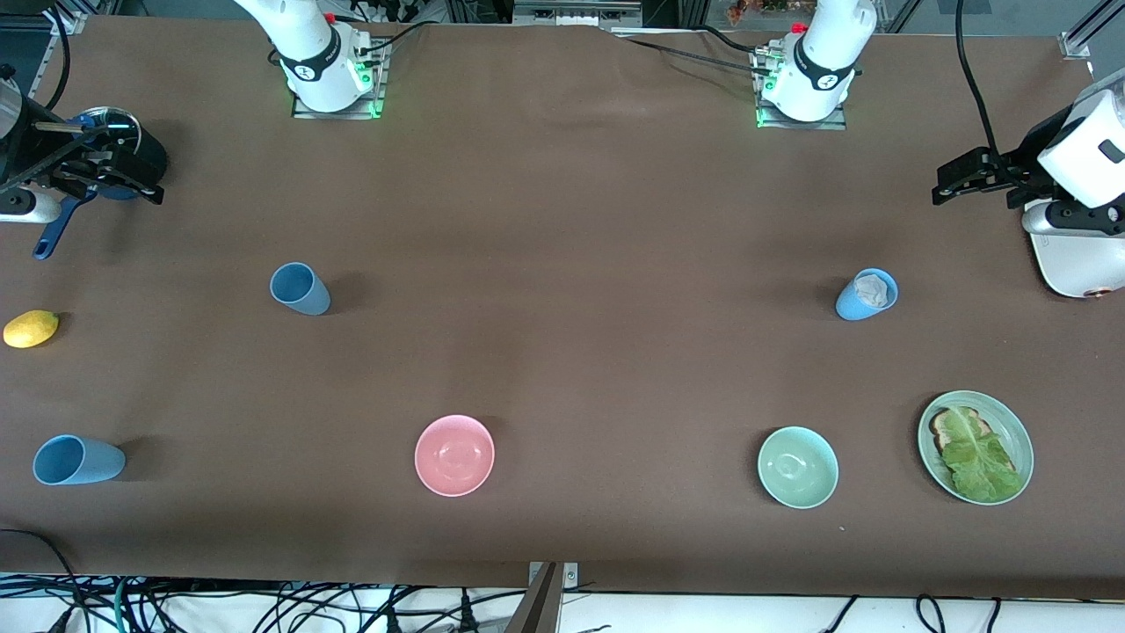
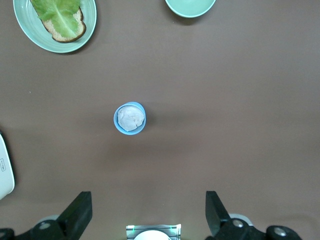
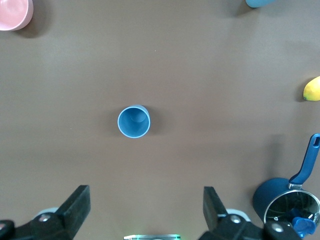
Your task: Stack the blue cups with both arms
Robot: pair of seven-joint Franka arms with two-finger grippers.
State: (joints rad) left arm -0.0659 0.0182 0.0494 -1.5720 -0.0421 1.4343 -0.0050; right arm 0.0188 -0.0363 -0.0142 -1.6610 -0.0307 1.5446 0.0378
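A slate-blue cup (image 1: pixel 300 288) stands upright and empty toward the right arm's end; it shows centred in the right wrist view (image 3: pixel 134 121). A sky-blue cup (image 1: pixel 867 294) with a crumpled grey wad inside stands toward the left arm's end and shows in the left wrist view (image 2: pixel 130 118). Another sky-blue cup (image 1: pixel 77 460) sits nearer the front camera at the right arm's end. My right gripper (image 1: pixel 132 171) (image 3: pixel 146 190) is open and empty, high over the slate-blue cup. My left gripper (image 1: pixel 942 183) (image 2: pixel 147 195) is open and empty, high over the cup with the wad.
A pink bowl (image 1: pixel 454 454) and a mint-green bowl (image 1: pixel 797 467) sit near the front edge. A green plate (image 1: pixel 1018 440) holds bread and lettuce. A lemon (image 1: pixel 31 328) and a dark blue pot (image 1: pixel 53 237) are at the right arm's end. A white device (image 1: pixel 1077 259) is at the left arm's end.
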